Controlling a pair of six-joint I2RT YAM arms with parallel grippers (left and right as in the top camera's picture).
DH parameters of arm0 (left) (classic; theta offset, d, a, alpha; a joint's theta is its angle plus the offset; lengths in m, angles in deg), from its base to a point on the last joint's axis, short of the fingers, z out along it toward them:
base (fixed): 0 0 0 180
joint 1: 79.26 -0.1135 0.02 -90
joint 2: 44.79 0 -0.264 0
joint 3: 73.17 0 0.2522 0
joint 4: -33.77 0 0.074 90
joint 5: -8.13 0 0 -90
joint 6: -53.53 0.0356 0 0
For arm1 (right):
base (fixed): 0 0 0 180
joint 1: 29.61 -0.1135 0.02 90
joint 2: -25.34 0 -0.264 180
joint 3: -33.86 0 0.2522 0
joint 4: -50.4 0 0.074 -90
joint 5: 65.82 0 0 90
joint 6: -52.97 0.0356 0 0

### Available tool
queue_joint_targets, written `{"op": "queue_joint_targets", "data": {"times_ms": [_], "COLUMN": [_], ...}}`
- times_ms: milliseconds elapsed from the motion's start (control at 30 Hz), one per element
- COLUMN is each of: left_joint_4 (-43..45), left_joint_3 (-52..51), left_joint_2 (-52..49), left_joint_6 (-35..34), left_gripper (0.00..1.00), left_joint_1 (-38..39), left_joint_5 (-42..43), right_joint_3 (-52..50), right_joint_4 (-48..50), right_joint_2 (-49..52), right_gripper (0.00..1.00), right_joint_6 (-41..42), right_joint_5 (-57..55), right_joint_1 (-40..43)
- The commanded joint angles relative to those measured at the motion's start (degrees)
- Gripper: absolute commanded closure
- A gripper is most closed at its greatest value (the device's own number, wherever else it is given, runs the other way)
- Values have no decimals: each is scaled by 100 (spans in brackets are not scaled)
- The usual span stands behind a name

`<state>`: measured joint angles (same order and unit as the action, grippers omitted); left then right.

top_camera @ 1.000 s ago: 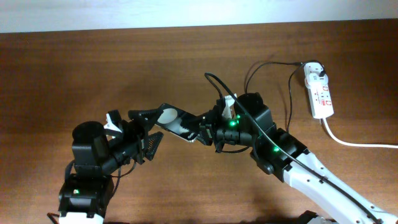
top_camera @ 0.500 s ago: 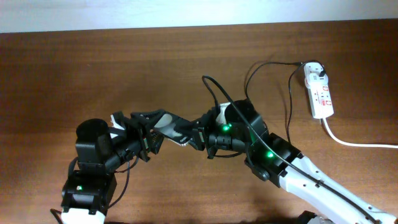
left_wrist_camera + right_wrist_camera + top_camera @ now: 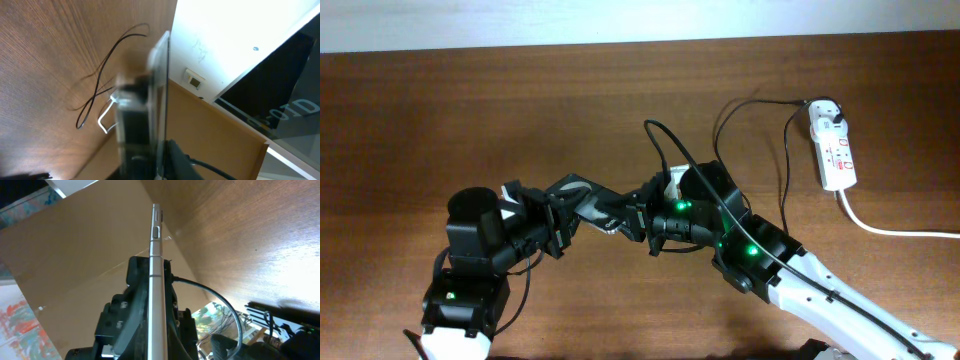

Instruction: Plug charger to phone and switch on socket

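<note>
Black and glossy, the phone [image 3: 594, 205] was held above the middle of the worktop [image 3: 470, 100], bridging my two pincers. My right pincer [image 3: 640, 216] was clenched on the phone's right end. In the right wrist view the phone [image 3: 156, 255] appeared edge-on, a thin silver strip with black parts close against both faces.

My left pincer [image 3: 568, 210] flanked the phone's left end, one finger on its far side and one on its near side. In the left wrist view the phone [image 3: 161, 90] likewise appeared edge-on, with a blurred dark mass against one face. I could not tell whether that pincer gripped the phone or merely bracketed it.

The charger [image 3: 786, 150] ran as a thin black cable from the far end of the socket [image 3: 832, 150], looped left and near, and passed beneath my right arm. Its connector tip was hidden.

The socket lay at the far right of the worktop, well apart from the phone. Its thick white cord [image 3: 890, 230] left toward the right edge, and its switches were too small to read.
</note>
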<state>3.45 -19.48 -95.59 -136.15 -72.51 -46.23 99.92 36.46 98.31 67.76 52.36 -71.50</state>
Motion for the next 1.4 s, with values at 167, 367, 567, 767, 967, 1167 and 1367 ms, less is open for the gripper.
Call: {"op": "queue_joint_targets", "data": {"times_ms": [167,367,567,767,967,1167,1367], "left_joint_4": [66,-85,-1292,-1794,-1821,-752,-319], "left_joint_3": [2,2,2,2,2,2,2], "left_joint_2": [-13,-13,-323,-1067,-1757,-2614,-3029], "left_joint_6": [9,1362,2999,4146,4671,4666,4664], "left_gripper": [100,100,100,100,100,100,100], "left_joint_1": [2,2,-2,2,2,2,2], "left_joint_5": [-90,-647,-994,-55,1215,1939,2247], "right_joint_3": [85,85,85,85,103,872,3115], "right_joint_4": [-11,-1246,-2398,-2767,-2726,-2918,-3807], "right_joint_2": [-22,-22,-22,-22,2,815,3126], "right_gripper": [78,58,32,13,13,13,27], "right_joint_6": [-83,-916,-3348,-5366,-5602,-6371,-6557], "right_joint_5": [234,-1300,-3362,-5637,-4634,-3440,-3440], "right_joint_1": [-46,-46,-46,24,1305,2675,3230]}}
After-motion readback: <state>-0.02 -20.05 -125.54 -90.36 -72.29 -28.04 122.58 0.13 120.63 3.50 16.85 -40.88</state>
